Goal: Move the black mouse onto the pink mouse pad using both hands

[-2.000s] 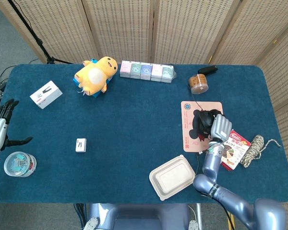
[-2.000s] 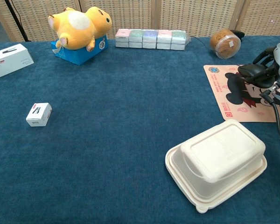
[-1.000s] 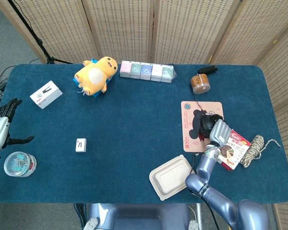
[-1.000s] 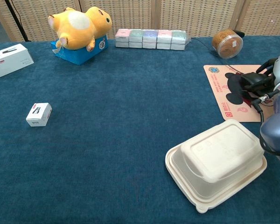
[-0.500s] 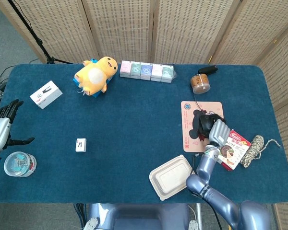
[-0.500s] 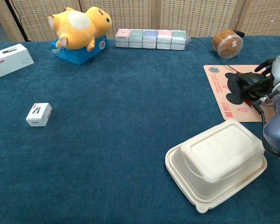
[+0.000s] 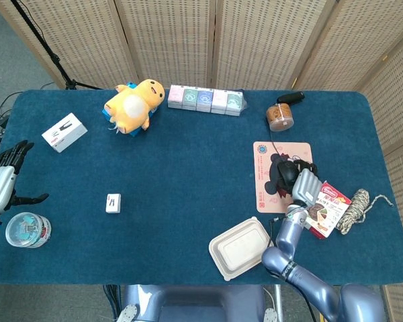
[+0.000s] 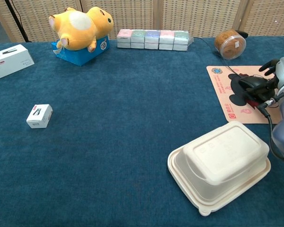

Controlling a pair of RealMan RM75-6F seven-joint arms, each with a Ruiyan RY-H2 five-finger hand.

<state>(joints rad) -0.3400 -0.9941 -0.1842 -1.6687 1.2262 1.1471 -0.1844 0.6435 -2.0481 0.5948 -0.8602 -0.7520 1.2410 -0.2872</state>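
Blue table [image 7: 188,168], w/ pink mouse pad [image 7: 265,176], takeout box [image 7: 242,247], plush toy [image 7: 134,104], small white box [image 7: 113,202]

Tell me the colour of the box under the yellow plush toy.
Blue. The box under the plush toy shows best in the chest view.

Matt blue cloth over worktop [image 7: 188,174]. Plush yellow toy [image 7: 132,102]. Smooth cream foam container [image 8: 218,163]. Glossy snack packet [image 7: 326,208]. Rough twine [image 7: 355,207].
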